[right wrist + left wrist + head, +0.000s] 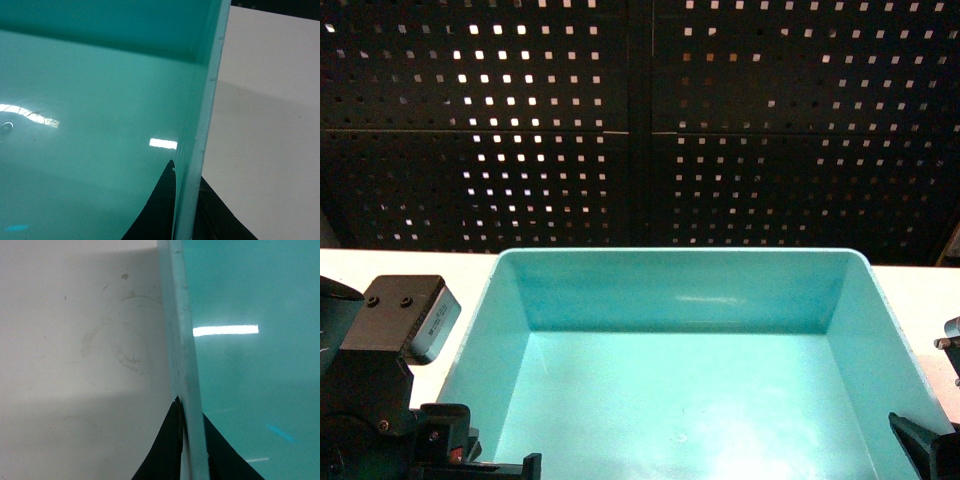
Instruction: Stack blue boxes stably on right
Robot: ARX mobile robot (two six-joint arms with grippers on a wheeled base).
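Observation:
One pale turquoise blue box (680, 400) fills the lower middle of the head view, open side up, resting on the white table. My left gripper (192, 440) is shut on its left rim (182, 340), one finger outside and one inside the wall. My right gripper (186, 200) is shut on the right rim (205, 115) the same way. In the head view only parts of both arms show at the box's lower corners. The box's inside is bare.
A white table top (75, 340) lies under and beside the box on both sides (270, 125). A dark perforated panel (640, 120) stands behind the table. The left arm's camera block (405, 320) sits beside the box's left wall.

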